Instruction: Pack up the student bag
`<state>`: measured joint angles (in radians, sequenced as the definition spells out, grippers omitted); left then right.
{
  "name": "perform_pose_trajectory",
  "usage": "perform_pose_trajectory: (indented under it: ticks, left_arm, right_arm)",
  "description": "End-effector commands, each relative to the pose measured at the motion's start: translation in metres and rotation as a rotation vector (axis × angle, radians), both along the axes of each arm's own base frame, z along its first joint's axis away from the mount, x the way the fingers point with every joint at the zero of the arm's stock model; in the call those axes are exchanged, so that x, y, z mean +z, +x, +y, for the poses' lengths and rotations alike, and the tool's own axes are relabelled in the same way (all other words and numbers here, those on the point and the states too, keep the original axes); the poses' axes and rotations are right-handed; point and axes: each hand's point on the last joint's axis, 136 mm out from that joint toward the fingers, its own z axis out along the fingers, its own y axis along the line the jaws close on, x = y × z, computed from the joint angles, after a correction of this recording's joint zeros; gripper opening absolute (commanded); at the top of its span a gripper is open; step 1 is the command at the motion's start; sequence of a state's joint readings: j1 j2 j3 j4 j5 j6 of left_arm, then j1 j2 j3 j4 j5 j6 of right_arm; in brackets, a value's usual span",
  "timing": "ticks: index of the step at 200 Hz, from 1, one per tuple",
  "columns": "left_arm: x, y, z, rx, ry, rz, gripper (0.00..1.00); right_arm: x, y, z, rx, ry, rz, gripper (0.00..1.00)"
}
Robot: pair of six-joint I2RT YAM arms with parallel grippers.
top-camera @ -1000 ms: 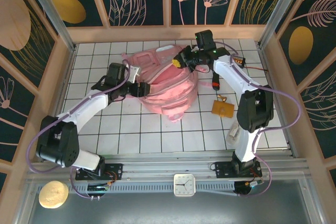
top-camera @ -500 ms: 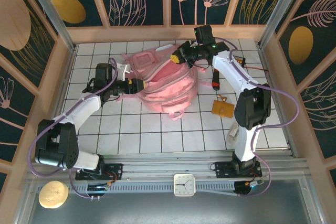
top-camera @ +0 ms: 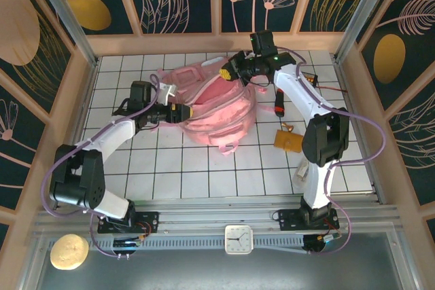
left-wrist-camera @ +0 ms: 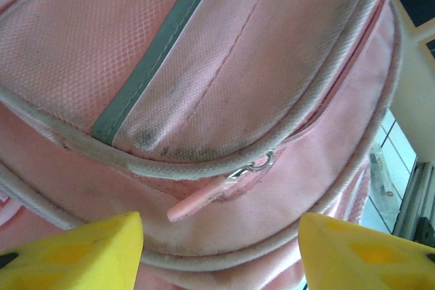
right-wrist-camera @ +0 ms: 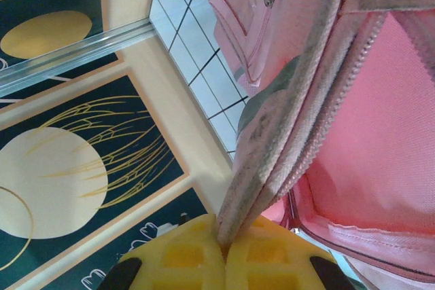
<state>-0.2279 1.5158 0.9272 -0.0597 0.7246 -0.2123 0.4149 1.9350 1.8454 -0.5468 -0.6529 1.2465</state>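
Quick status from my end. The student bag is lying on the tabletop, about midway between the left and right edges and closer to the far edge than to the near one. It's lying crumpled, not standing up.

The right end effector is at the far side of the bag. On the right wrist cam its yellow pads are pressed tight together on the rim of the bag's opening, with the zipper teeth running right alongside, so it's got a solid pinch on the fabric.

The left end effector is up against the bag's left side. On the left wrist cam its fingers are spread well apart with nothing pinched between them. In the gap I can see a pink zipper pull hanging from a seam, and a grey strip crossing the panel above it.

Between the bag and the right edge lie a red and black pen-like thing and a tan pouch, both apart from the bag. A small clock sits on the rail at the near edge. Its numerals are too tiny for me to read.
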Motion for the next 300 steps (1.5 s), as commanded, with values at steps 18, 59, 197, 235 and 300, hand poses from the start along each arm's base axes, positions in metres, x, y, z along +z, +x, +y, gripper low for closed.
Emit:
perform_pose_trajectory:
  ticks: [18,59,197,235,300]
  left_arm:
    - [0.003,0.020,-0.007,-0.013,0.037,-0.062,0.61]
    - [0.001,0.027,-0.011,-0.012,0.043,-0.067,0.48]
    - [-0.030,0.003,0.020,0.038,0.222,-0.032,0.00]
    - [-0.033,-0.005,0.038,0.086,0.262,-0.016,0.00]
    - [-0.056,0.017,0.086,0.255,0.461,0.027,0.00]
  right_arm:
    - [0.058,-0.003,0.017,0.068,0.106,-0.132,0.00]
    - [0.057,-0.005,0.017,0.071,0.105,-0.126,0.00]
    - [0.050,-0.002,-0.007,0.039,0.081,-0.133,0.00]
    - [0.048,0.000,-0.018,0.024,0.076,-0.142,0.00]
    - [0.052,0.000,-0.029,0.014,0.072,-0.158,0.00]
